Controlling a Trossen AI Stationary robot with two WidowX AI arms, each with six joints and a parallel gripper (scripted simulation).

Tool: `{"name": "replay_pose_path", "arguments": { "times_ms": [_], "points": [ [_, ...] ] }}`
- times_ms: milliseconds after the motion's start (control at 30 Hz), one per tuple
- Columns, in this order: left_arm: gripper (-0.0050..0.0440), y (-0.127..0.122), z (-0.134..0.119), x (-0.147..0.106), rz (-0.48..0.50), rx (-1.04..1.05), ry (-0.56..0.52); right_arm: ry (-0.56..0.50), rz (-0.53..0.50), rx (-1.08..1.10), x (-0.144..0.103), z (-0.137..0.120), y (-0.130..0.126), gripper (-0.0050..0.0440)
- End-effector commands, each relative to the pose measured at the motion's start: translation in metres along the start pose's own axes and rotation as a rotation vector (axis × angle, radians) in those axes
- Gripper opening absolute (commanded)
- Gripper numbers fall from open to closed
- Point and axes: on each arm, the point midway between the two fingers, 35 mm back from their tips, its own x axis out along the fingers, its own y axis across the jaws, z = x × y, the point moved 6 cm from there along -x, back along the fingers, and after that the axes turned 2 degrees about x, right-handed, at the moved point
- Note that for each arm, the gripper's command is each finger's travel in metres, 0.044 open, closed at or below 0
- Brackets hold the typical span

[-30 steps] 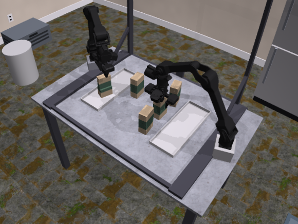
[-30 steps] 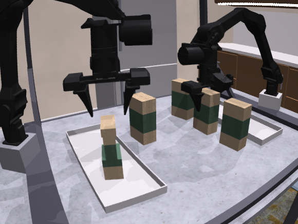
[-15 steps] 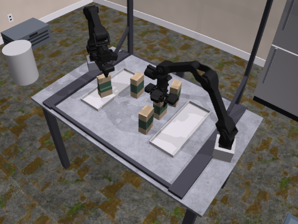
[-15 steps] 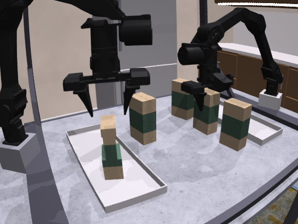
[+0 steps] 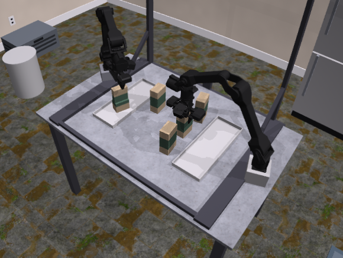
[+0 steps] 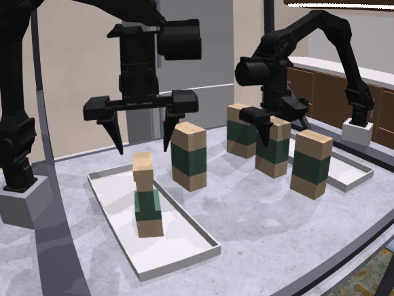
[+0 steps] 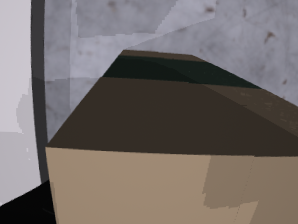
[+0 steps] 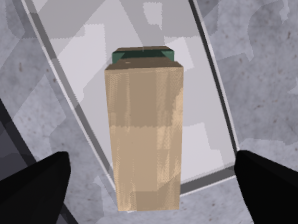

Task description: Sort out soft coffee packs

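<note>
Left tool (image 5: 184,116) (image 6: 279,136) (image 7: 150,215): pinching middle pack (image 5: 184,128) (image 6: 274,151) (image 7: 175,185) — likely testing stiffness.
Right tool (image 5: 122,86) (image 6: 143,151) (image 8: 152,154): hanging spread.
Dented pack (image 5: 120,100) (image 6: 148,207) (image 8: 145,135): probably yielding — wanting gentle edge-gripping.

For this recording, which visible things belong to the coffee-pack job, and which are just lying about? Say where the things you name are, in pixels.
Part of the job:
- five coffee packs (image 5: 168,138) (image 6: 311,164), one standing in a tray
- two trays (image 5: 219,139) (image 6: 183,248)
- left gripper (image 5: 184,116) and right gripper (image 6: 143,153)

Just around:
- white cylinder (image 5: 25,74)
- blue-grey box (image 5: 26,34)
- wall outlet (image 5: 12,20)
</note>
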Motion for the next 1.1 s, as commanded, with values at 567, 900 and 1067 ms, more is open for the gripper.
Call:
{"name": "replay_pose_path", "arguments": {
  "times_ms": [567, 900, 1067],
  "points": [
    [0.0354, -0.0019, -0.0006, -0.0079, -0.025, 0.006, 0.005, -0.001, -0.021, -0.002, -0.0061, 0.0001, -0.0006, 0.0358],
    [0.0354, -0.0019, -0.0006, -0.0079, -0.025, 0.006, 0.005, -0.001, -0.021, -0.002, -0.0061, 0.0001, -0.0006, 0.0358],
    [0.0354, -0.0019, -0.0006, -0.0079, -0.025, 0.006, 0.005, -0.001, -0.021, -0.002, -0.0061, 0.0001, -0.0006, 0.0358]
  ]
}}
